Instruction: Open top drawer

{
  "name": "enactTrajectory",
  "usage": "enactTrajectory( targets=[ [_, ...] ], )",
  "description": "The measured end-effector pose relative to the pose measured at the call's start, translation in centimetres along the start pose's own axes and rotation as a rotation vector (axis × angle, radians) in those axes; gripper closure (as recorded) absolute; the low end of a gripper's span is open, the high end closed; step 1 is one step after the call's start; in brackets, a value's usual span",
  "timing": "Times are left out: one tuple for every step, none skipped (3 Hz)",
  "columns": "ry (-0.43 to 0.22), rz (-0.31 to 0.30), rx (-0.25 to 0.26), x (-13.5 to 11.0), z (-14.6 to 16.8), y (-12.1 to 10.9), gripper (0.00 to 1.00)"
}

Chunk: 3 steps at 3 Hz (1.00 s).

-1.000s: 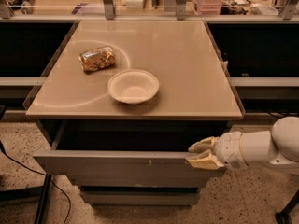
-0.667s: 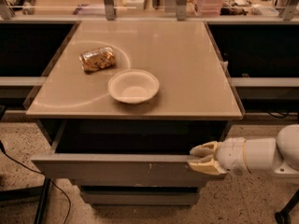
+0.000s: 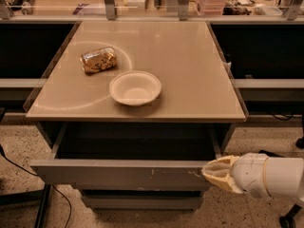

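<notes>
I judge this nearly done: the top drawer (image 3: 123, 173) stands well out past the worktop (image 3: 190, 65) front edge. My gripper (image 3: 216, 174) sits below the front-right corner; I cannot tell whether it is clamped.

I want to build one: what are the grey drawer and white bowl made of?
The wide grey flat-fronted top drawer looks like matte painted metal or laminate, with pale scratches. The round white bowl looks like dull paper or foam. The cream gripper, at the drawer front's right end, looks like smooth plastic.
</notes>
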<state>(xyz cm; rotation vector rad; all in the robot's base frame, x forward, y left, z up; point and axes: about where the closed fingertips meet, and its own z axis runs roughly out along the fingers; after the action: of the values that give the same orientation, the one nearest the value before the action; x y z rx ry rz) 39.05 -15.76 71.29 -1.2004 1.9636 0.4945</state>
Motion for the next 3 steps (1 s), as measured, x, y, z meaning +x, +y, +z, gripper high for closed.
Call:
enactTrajectory(
  targets=[
    [-0.004, 0.004, -0.004, 0.15, 0.63, -0.11, 0.83],
    [-0.004, 0.004, -0.004, 0.15, 0.63, -0.11, 0.81],
    [-0.004, 0.004, -0.004, 0.15, 0.63, -0.11, 0.58]
  ],
)
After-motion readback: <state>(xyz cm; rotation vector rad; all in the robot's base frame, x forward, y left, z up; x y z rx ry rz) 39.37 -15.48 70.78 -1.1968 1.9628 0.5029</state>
